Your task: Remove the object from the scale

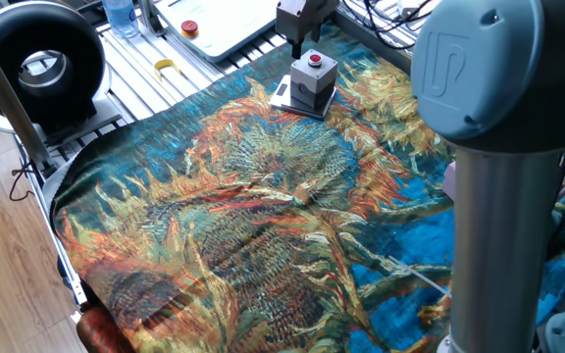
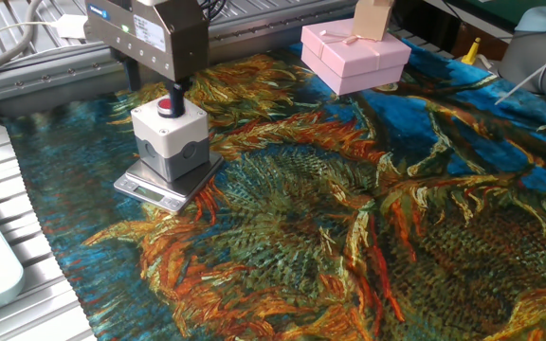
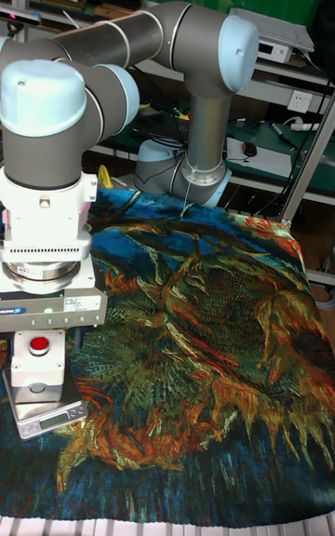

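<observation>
Hanging over the small grey cube-like box with a round red push button, the robot's two-finger gripper sits in the upper left of the other fixed view, its boxy grey body directly above the button. Both dark fingers show below that body, wide apart, one reaching down close to the button, but I cannot tell whether they touch the box. The box stands upright on the thin flat square scale with a silver-grey top and white edge, which lies on the sunflower-patterned cloth of blue, orange and green covering the table. In the tall fixed view the box and scale sit at the lower left, just under the gripper's mount. In one fixed view the box appears near the top centre of the frame. A pale pink gift box rests on the cloth at the top of the other fixed view, well apart from the scale.
</observation>
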Tool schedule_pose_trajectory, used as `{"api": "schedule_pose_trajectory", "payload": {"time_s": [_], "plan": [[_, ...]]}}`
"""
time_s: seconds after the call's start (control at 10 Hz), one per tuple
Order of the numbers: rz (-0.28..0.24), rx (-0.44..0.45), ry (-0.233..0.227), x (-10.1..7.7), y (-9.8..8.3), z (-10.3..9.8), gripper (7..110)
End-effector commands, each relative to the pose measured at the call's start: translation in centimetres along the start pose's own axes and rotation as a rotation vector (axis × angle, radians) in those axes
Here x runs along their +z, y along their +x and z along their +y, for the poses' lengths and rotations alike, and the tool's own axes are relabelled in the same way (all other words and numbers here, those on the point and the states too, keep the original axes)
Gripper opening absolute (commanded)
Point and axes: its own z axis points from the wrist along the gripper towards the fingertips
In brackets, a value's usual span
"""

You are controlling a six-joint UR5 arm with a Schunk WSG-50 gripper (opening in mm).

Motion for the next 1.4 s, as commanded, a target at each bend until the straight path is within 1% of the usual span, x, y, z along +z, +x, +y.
{"api": "schedule_pose_trajectory", "payload": {"time_s": [0.0, 0.1, 0.2, 0.3, 0.4, 0.6, 0.7, 0.9, 1.1, 1.3], "plan": [[-0.032, -0.022, -0.038, 0.1, -0.4, 0.6, 88], [-0.033, -0.019, -0.041, 0.4, -0.4, 0.6, 88], [-0.033, -0.019, -0.041, 0.7, -0.4, 0.4, 110], [-0.037, -0.003, -0.039, 1.1, -0.3, 0.1, 110], [-0.041, 0.038, -0.022, 1.2, -0.4, -0.4, 110], [-0.041, 0.108, -0.007, 1.5, -0.3, -0.9, 110], [-0.042, 0.114, -0.006, 1.9, -0.3, -1.1, 88], [-0.043, 0.105, -0.011, 2.4, -0.2, -1.1, 88], [-0.035, 0.09, -0.015, 2.9, 0.3, -0.7, 88], [-0.04, 0.082, -0.019, 3.5, 0.7, -0.5, 88]]}}
